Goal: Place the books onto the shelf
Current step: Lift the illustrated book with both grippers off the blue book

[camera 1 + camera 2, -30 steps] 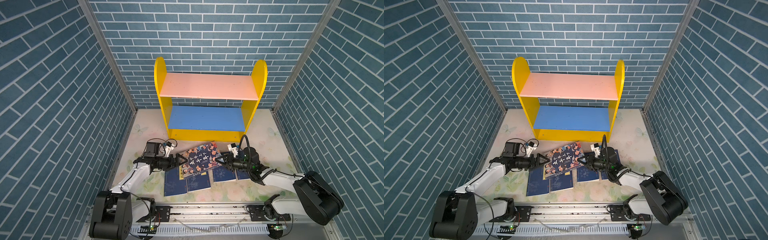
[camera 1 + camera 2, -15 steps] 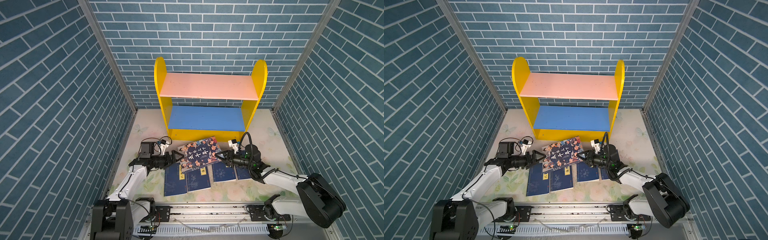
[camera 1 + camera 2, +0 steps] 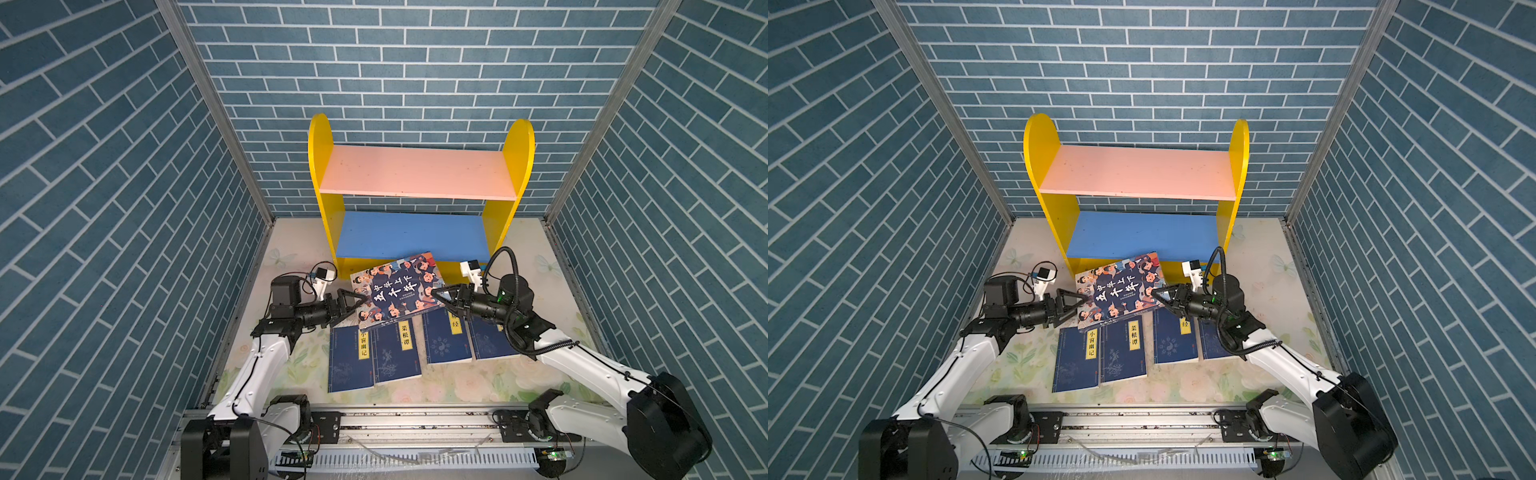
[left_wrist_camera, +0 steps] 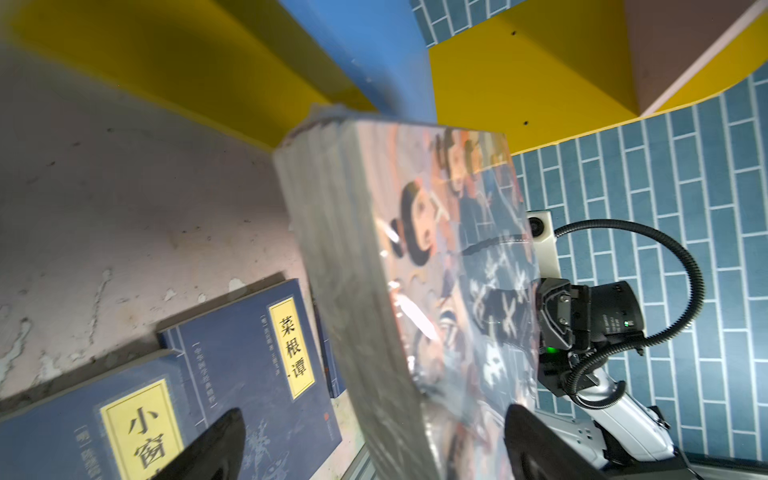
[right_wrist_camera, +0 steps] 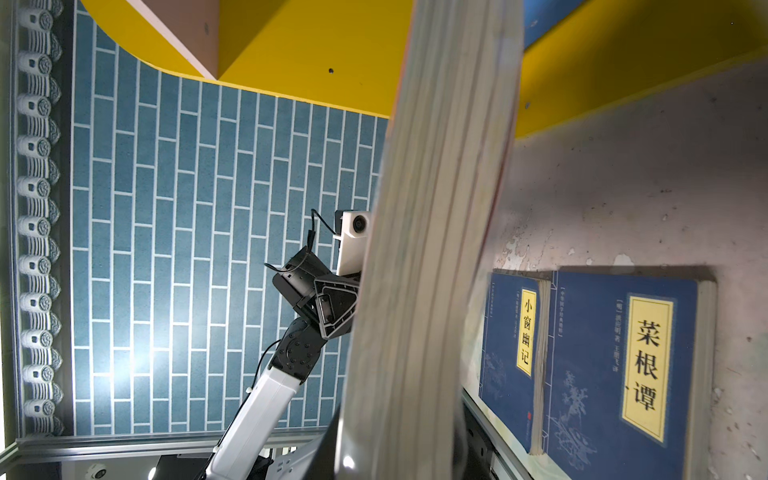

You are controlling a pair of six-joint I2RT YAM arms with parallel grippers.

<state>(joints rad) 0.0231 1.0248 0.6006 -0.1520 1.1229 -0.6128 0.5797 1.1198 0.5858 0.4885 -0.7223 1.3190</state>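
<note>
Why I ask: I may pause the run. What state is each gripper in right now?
Left gripper: open, jaws straddling the thick cartoon-face book.
Right gripper: shut on that book, holding it raised.

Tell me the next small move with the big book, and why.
Probably carry the big book on toward the shelf with the right tool alone: the left tool's jaws stand open astride one edge, while only the right tool grips the opposite edge, holding the book raised above the navy books.
</note>
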